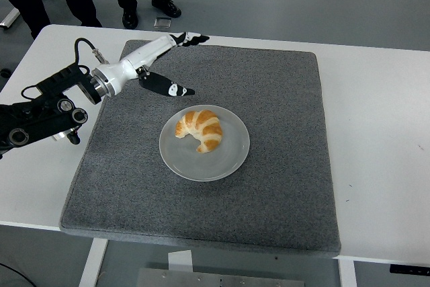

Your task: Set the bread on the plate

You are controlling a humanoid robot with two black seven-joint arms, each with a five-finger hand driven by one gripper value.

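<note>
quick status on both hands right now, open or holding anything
Left hand: open, holding nothing, above the mat, clear of the croissant.
Right hand: not in view.

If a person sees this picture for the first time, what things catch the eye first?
First comes the golden croissant, lying alone on the grey plate in the middle of the dark grey mat. Next is the robot's left hand, white with black fingers spread open, hovering over the mat's far left corner, apart from the plate.
</note>
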